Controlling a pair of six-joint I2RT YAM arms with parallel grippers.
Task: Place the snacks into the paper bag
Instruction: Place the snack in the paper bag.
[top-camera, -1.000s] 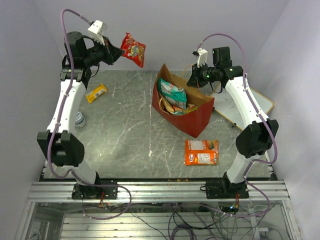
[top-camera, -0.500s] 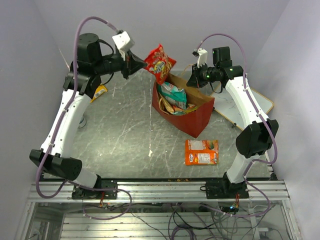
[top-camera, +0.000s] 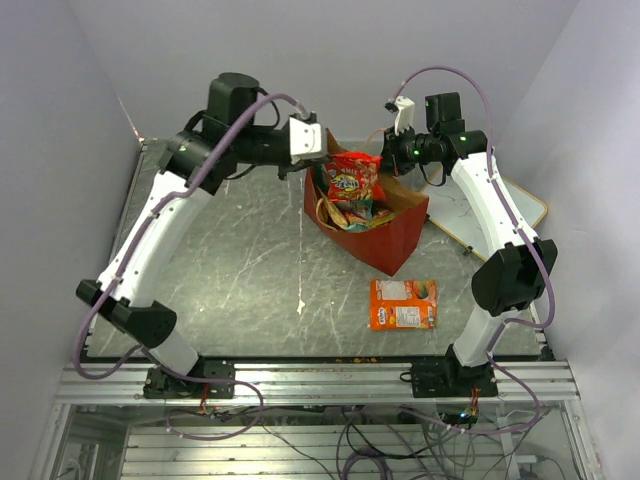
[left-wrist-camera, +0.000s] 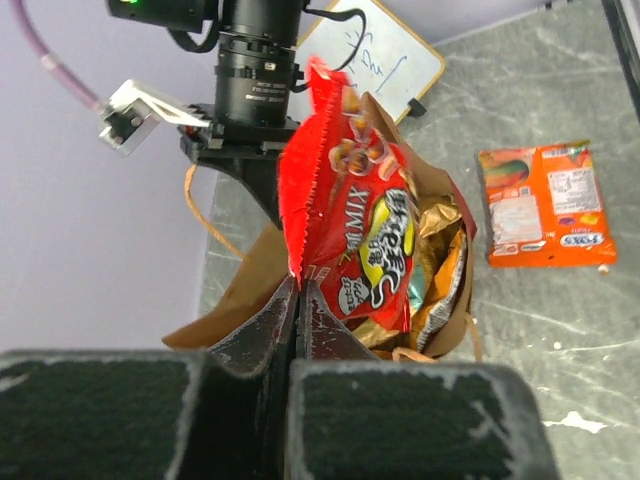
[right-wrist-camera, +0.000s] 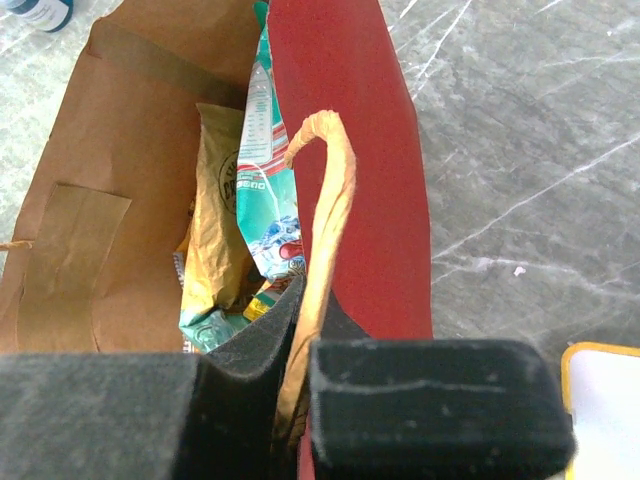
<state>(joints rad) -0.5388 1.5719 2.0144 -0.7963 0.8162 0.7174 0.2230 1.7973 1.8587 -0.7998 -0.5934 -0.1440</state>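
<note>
My left gripper (top-camera: 322, 164) is shut on the edge of a small red snack packet (top-camera: 352, 180) and holds it over the open mouth of the paper bag (top-camera: 385, 238). In the left wrist view the jaws (left-wrist-camera: 298, 290) pinch the packet (left-wrist-camera: 350, 225) at its serrated edge. The bag is red outside and brown inside (right-wrist-camera: 120, 160) and holds teal (right-wrist-camera: 268, 190) and gold (right-wrist-camera: 215, 235) packets. My right gripper (top-camera: 384, 162) is shut on the bag's tan handle (right-wrist-camera: 328, 190) at the far rim. An orange flat pack (top-camera: 404, 303) lies on the table in front of the bag.
A white board with scribbles (top-camera: 515, 205) lies at the right behind the right arm; it also shows in the left wrist view (left-wrist-camera: 385, 55). A small bottle (right-wrist-camera: 40, 10) stands to the left of the bag. My left arm spans the table's far left.
My left arm has swung right with the red packet, from the far left to over the bag's mouth. The right gripper has stayed on the handle.
</note>
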